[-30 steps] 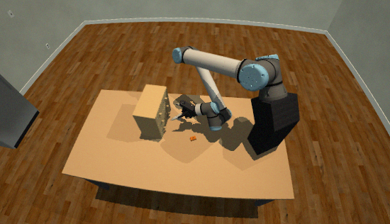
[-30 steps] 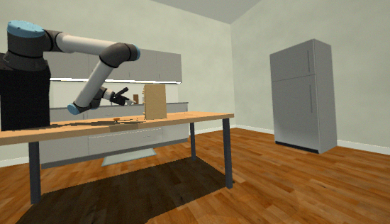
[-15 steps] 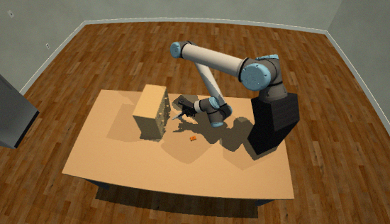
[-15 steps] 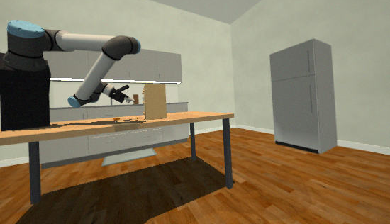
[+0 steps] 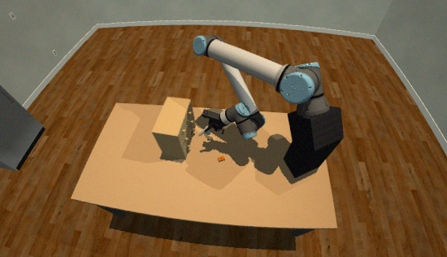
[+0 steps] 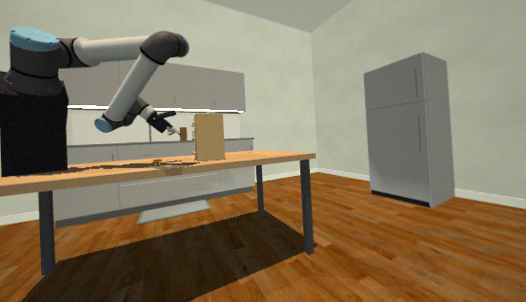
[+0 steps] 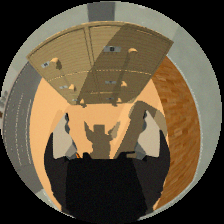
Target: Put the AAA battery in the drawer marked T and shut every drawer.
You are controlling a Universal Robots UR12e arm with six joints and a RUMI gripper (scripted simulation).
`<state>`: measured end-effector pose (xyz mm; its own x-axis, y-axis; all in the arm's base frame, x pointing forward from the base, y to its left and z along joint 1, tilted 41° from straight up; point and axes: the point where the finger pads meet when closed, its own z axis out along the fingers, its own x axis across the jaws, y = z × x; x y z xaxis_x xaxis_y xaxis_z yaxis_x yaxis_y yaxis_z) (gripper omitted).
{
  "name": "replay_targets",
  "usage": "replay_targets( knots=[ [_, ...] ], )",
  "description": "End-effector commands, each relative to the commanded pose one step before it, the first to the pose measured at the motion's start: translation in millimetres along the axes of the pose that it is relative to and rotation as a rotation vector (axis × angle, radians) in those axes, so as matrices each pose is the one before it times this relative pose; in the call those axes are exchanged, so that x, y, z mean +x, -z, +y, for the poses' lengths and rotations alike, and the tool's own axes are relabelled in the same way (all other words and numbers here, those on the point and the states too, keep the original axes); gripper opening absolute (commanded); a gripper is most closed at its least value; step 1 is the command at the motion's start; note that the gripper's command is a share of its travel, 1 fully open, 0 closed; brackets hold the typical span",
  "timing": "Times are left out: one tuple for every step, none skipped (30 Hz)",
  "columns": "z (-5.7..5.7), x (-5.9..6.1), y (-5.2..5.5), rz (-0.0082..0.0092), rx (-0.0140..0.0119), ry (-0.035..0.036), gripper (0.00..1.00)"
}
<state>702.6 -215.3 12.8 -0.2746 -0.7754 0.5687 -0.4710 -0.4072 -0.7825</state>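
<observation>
The wooden chest (image 5: 172, 117) (image 6: 209, 137) (image 7: 75, 40) stands upright on the table. Its drawer fronts, with knobs and small label plates, face my gripper and look shut in the wrist view. The letters are too small to read, so I cannot tell which drawer is T. My gripper (image 5: 202, 123) (image 6: 177, 123) (image 7: 105, 111) is open, with nothing seen between its fingers, above the table just in front of the chest. A small orange item (image 5: 221, 158) (image 6: 157, 161) lies on the table, off to one side of the gripper. I cannot tell whether it is the AAA battery.
The table (image 5: 162, 193) (image 6: 277, 155) carries the chest and the black robot base (image 5: 313, 140) (image 6: 33, 131), at opposite ends. Arm shadows darken the table around the orange item. The arm's wrist joints hang low between the base and the chest.
</observation>
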Motion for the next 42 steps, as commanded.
replay_targets(
  knots=[
    [0.18, -0.84, 9.20, 0.00064, -0.11271, -0.00478, 1.00],
    [-0.03, 0.00, 1.55, -0.00003, -0.01499, -0.00011, 1.00],
    [0.04, -0.01, 1.72, 0.00009, -0.01514, 0.00016, 1.00],
    [0.00, 0.00, 0.00, 0.00000, 0.00000, 0.00000, 1.00],
    [0.00, 0.00, 0.00, 0.00000, 0.00000, 0.00000, 1.00],
    [0.06, 0.00, 1.65, 0.00005, -0.01492, 0.00009, 1.00],
    [0.04, 0.00, 1.46, -0.00008, -0.01451, -0.00018, 1.00],
    [0.10, 0.00, 1.61, 0.00006, -0.01462, 0.00008, 1.00],
    [0.16, 0.00, 1.73, 0.00017, -0.01466, 0.00029, 1.00],
    [0.09, -0.01, 1.36, -0.00014, -0.01403, -0.00026, 1.00],
    [0.15, 0.00, 1.49, 0.00000, -0.01410, -0.00003, 1.00],
    [0.21, 0.01, 1.63, 0.00015, -0.01415, 0.00021, 1.00],
    [0.19, -0.01, 1.45, -0.00001, -0.01381, -0.00003, 1.00],
    [0.19, -0.01, 1.37, -0.00008, -0.01359, -0.00013, 1.00],
    [0.24, 0.00, 1.49, 0.00007, -0.01360, 0.00008, 1.00],
    [0.29, 0.02, 1.61, 0.00023, -0.01361, 0.00029, 1.00],
    [0.22, -0.03, 1.23, -0.00018, -0.01310, -0.00024, 1.00],
    [0.27, -0.01, 1.34, -0.00003, -0.01308, -0.00006, 1.00],
    [0.31, 0.01, 1.45, 0.00013, -0.01306, 0.00013, 1.00],
    [0.33, 0.01, 1.44, 0.00013, -0.01292, 0.00014, 1.00],
    [0.00, 0.00, 0.00, 0.00000, 0.00000, 0.00000, 1.00],
    [0.00, 0.00, 0.00, 0.00000, 0.00000, 0.00000, 1.00],
    [-1.65, 0.66, -0.01, 0.00149, -0.00975, -0.00123, 1.00],
    [-0.09, 0.14, 1.06, 0.00031, -0.01198, -0.00025, 1.00],
    [0.17, 0.08, 1.30, 0.00027, -0.01225, 0.00004, 1.00],
    [0.36, 0.01, 1.34, 0.00006, -0.01233, 0.00008, 1.00],
    [0.36, -0.05, 1.16, -0.00020, -0.01211, -0.00015, 1.00],
    [0.41, -0.02, 1.26, -0.00006, -0.01206, 0.00001, 1.00],
    [0.45, 0.00, 1.34, 0.00009, -0.01197, 0.00015, 1.00],
    [0.37, 0.03, 1.26, 0.00013, -0.01170, 0.00009, 1.00],
    [0.08, 0.05, 0.93, 0.00000, -0.01113, -0.00033, 1.00],
    [0.10, 0.08, 1.01, 0.00013, -0.01103, -0.00021, 1.00],
    [0.12, 0.11, 1.09, 0.00027, -0.01092, -0.00009, 1.00],
    [0.15, 0.14, 1.16, 0.00040, -0.01080, 0.00002, 1.00],
    [0.03, 0.05, 0.84, -0.00001, -0.01048, -0.00037, 1.00],
    [0.39, -0.02, 1.02, -0.00010, -0.01076, -0.00009, 1.00],
    [0.41, 0.01, 1.08, 0.00003, -0.01063, 0.00001, 1.00],
    [0.00, 0.00, 0.00, 0.00000, 0.00000, 0.00000, 1.00],
    [0.00, 0.00, 0.00, 0.00000, 0.00000, 0.00000, 1.00],
    [0.43, 0.04, 1.14, 0.00016, -0.01049, 0.00011, 1.00],
    [0.43, 0.02, 1.06, 0.00006, -0.01032, 0.00004, 1.00],
    [0.39, -0.04, 0.89, -0.00017, -0.01014, -0.00013, 1.00]
  ],
)
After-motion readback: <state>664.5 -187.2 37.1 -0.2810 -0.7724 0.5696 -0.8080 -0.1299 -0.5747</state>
